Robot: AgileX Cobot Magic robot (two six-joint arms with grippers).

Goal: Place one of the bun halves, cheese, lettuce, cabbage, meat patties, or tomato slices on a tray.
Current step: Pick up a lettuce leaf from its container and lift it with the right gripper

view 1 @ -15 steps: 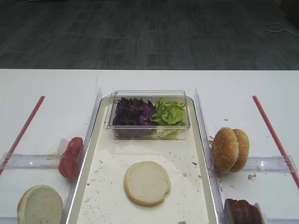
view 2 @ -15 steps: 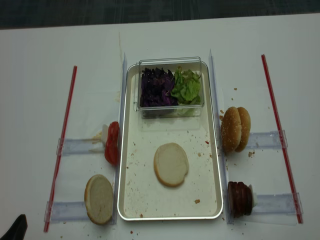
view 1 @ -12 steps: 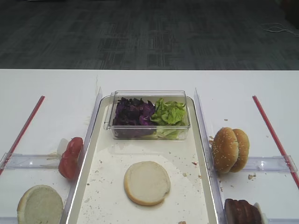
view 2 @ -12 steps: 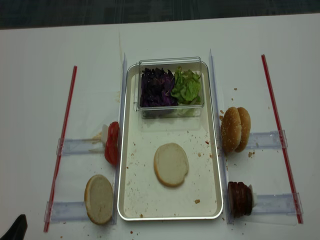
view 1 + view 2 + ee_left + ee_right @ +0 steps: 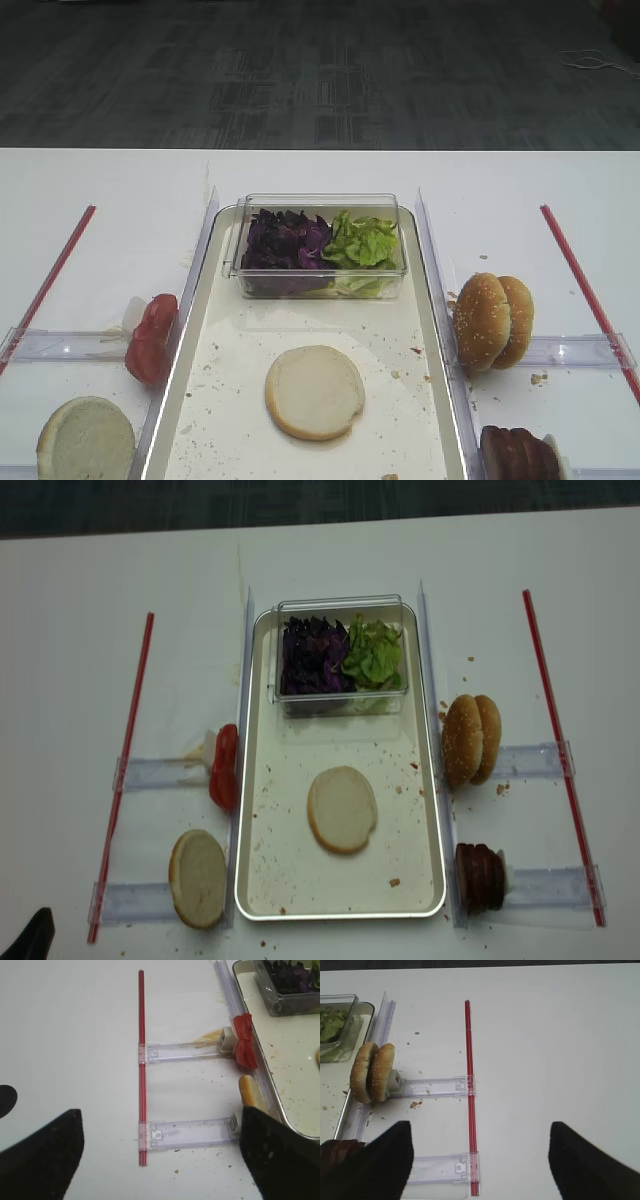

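Right pincer (image 5: 480, 1160) hangs with its fingers wide apart and nothing between them, above bare counter (image 5: 545, 1035) beside the red strip (image 5: 468, 1085); the left pincer (image 5: 160, 1155) is likewise spread and empty over its own side. On the tray (image 5: 262, 880) one pale bun half (image 5: 342, 808) already lies cut face up, near the middle, so one placement looks done. Still off the tray are a second pale bun half (image 5: 198, 877) and the tomato slices (image 5: 224, 767) to its left, and the sesame bun tops (image 5: 468, 738) and patties (image 5: 478, 877) to its right. Lettuce (image 5: 373, 655) and cabbage (image 5: 313, 657) sit in the clear box (image 5: 340, 704) at the tray's far end. No cheese is visible. Neither pincer is near any ingredient yet.
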